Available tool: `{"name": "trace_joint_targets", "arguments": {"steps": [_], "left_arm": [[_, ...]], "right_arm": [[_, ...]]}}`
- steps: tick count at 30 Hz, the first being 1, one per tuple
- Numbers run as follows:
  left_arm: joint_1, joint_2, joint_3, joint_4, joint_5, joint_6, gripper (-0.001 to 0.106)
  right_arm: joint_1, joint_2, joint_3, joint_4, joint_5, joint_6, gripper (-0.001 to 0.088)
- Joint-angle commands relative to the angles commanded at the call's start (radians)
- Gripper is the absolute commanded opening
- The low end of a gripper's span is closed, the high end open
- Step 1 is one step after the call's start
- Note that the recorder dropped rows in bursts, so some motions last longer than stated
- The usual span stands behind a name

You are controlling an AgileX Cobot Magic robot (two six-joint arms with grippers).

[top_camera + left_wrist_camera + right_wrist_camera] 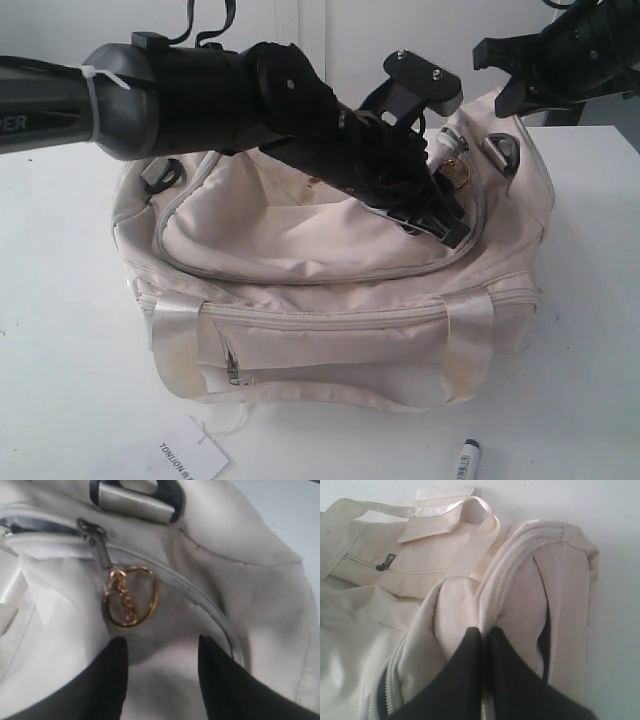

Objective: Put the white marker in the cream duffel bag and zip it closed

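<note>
cream duffel bag point(330, 270), slumped, white marker point(467, 458) outside, near its front

Front exterior and close wrists share the bag point(330, 300).

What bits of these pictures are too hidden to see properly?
Slim white marker with black cap: exterior view, bottom edge cuts it off.
Flat white paper tag: exterior view, bottom edge cuts its print.
Inside the soft cream fabric duffel bag: all views, its fabric hides it.
</note>
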Motion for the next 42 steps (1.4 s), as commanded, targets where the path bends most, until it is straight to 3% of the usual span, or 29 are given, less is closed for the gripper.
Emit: {"name": "trace_joint_targets", "arguments": {"steps": [12,25,29,36,42], "left_arm": [[0.0,0.004,0.0,-0.065,-0.097,-0.007,0.05],[0.0,0.034,0.0,-0.075,-0.114,-0.007,0.048],[0.0,0.034,0.0,-0.075,-0.116,-0.007,0.034],[0.0,0.034,0.0,-0.075,-0.108,-0.004,0.0],[0.0,0.026,0.0,-0.075,-0.075,-0.004,0.0]], "right_arm": [[0.0,0.0,0.0,0.0,0.0,0.0,0.0],[0.0,0.0,0.0,0.0,0.0,0.0,0.0],[0.0,0.0,0.0,0.0,0.0,0.0,0.0],[0.0,0.0,0.0,0.0,0.0,0.0,0.0],[0.0,0.0,0.0,0.0,0.0,0.0,0.0]]}}
